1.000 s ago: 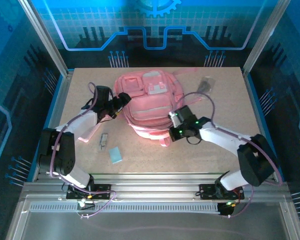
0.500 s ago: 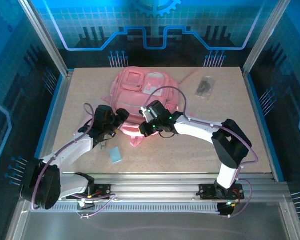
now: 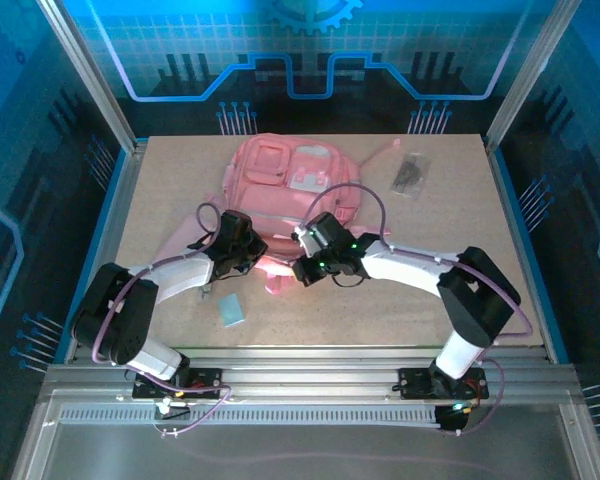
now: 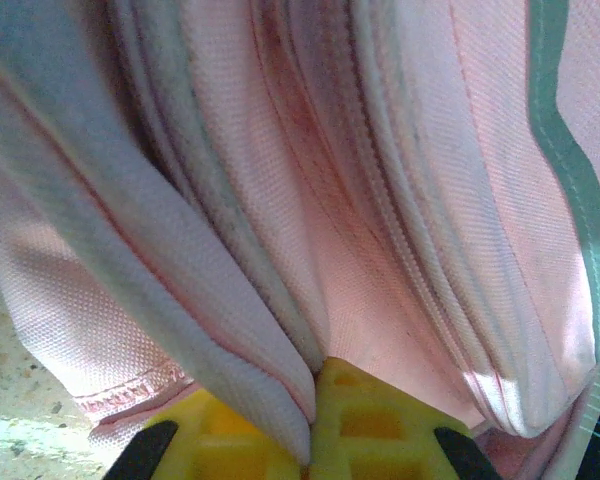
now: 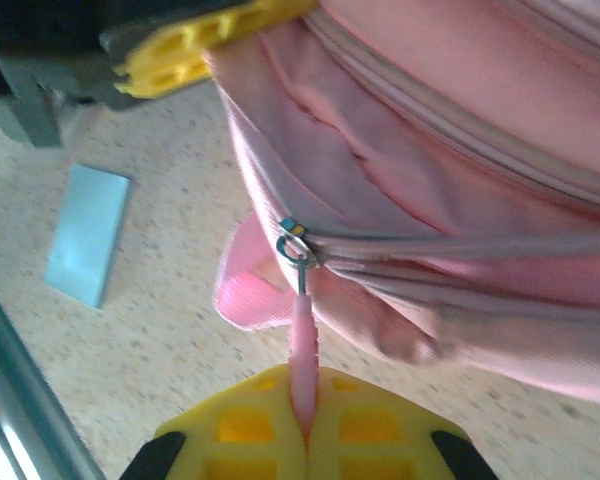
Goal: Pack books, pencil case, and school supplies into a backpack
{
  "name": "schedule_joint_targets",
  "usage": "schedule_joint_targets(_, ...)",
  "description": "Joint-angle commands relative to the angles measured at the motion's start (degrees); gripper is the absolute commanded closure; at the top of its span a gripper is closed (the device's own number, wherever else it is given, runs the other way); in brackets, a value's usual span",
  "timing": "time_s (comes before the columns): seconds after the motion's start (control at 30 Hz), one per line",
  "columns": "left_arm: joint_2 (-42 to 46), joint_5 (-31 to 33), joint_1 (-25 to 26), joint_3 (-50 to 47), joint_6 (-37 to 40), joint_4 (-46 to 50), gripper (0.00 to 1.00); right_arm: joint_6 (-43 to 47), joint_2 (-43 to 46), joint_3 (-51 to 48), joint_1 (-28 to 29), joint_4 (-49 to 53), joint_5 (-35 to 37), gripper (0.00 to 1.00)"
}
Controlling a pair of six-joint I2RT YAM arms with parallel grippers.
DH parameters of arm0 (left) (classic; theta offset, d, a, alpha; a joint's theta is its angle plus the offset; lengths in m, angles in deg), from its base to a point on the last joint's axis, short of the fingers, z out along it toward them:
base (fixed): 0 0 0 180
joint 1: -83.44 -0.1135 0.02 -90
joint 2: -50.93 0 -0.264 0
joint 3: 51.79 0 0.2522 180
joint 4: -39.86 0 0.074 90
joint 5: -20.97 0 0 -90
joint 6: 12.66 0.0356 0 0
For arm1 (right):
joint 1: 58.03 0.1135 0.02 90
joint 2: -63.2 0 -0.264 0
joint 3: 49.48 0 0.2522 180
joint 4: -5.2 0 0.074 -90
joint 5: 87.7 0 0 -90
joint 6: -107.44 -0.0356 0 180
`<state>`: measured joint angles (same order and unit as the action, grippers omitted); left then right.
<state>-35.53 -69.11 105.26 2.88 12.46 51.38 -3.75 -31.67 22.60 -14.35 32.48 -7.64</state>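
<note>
One pale blue flat rectangle (image 3: 230, 310) of the school supplies is seen nearest the arm bases. It lies loose on the speckled tabletop (image 3: 160, 180), just on the near side of the left claw (image 3: 246, 251). A little beyond it, both claws are found at the near edge of the large pink fabric backpack (image 3: 290, 185).

The right claw (image 5: 302, 425) is clenched on the thin pink zip pull tab (image 5: 302, 340), which hangs from the metal slider (image 5: 292, 245) directly ahead of the fingertips. The left claw is clenched on a piped fold of the backpack's fabric, pinched between its yellow fingers (image 4: 365, 420) just to the left of the slider. The backpack's bulk is spread away from both claws toward the far side, front pockets upward. A small dark grey packet (image 3: 410, 173) lies farthest off, well apart at the far right.

Working the zip is judged to be the step in hand. The narrow tab could be drawn out of the right claw if the slider catches on slack fabric. The light bag could be dragged rather than unzipped if the left claw's hold on the fold slips. The blue rectangle could then be swept aside by the bag.
</note>
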Motion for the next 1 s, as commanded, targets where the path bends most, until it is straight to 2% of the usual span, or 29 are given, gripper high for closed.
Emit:
schedule_joint_targets(0.0,2.7,4.3,-0.8,1.2,5.3,0.4,1.00,5.8,3.9,-3.7,-5.1,11.0,3.3,1.00)
schedule_joint_targets(0.13,6.6,4.5,-1.3,1.3,9.2,3.5,1.00,8.9,4.5,-4.9,-13.3,11.8,3.6,1.00)
schedule_joint_targets(0.3,10.4,3.4,-1.6,1.4,12.8,6.9,1.00,13.0,0.9,-0.3,-20.3,11.4,7.9,1.00)
schedule_joint_targets(0.5,12.9,-1.4,-1.5,0.9,16.8,8.4,1.00,15.3,-11.6,15.4,-28.8,15.2,10.0,1.00)
schedule_joint_targets(0.57,13.8,-1.6,-1.6,1.0,17.6,9.9,1.00,15.4,-16.5,21.9,-31.6,16.8,8.1,1.00)
schedule_joint_targets(0.77,16.4,-2.6,-1.9,0.7,18.6,11.9,1.00,17.4,-28.8,40.0,-35.1,24.7,7.0,1.00)
schedule_joint_targets(0.83,16.6,-3.7,-1.8,0.6,18.2,11.6,1.00,17.0,-28.4,40.9,-35.2,25.0,5.1,1.00)
schedule_joint_targets(0.97,15.4,-7.7,-1.3,0.6,17.1,9.3,1.00,14.7,-23.2,36.3,-35.2,21.8,-0.6,1.00)
